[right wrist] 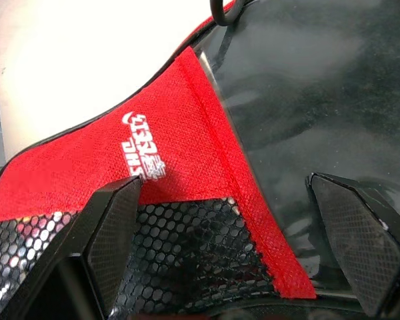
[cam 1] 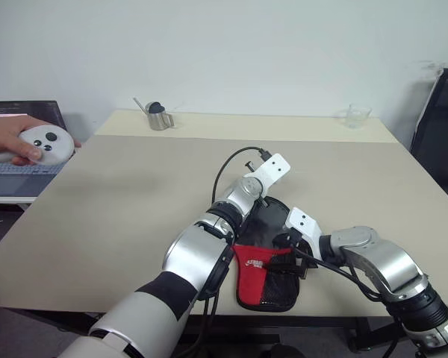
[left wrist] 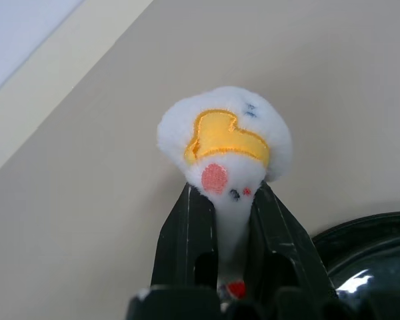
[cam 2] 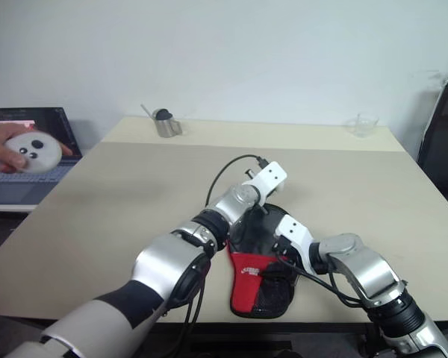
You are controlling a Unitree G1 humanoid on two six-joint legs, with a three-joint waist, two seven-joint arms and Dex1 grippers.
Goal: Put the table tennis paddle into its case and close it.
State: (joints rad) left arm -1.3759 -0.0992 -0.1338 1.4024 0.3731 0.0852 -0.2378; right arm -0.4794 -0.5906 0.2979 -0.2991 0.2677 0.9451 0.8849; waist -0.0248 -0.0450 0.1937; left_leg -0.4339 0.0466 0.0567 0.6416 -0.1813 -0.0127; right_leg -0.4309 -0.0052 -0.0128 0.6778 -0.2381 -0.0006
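Case (cam 1: pixel 267 257) flat on table (cam 1: pixel 119 216), contents hidden.

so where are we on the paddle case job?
The paddle isn't showing bare on the table; the case lies flat by the near edge, so the paddle is probably inside, though I can't confirm that. In hand: the left hand is shut on a white plush charm at the case's far end, likely the zipper pull, and the right hand rests open on the case. Whether the zipper is fully closed can't be told.

Beige table (cam 1: pixel 119 201), pale wall (cam 1: pixel 231 45)
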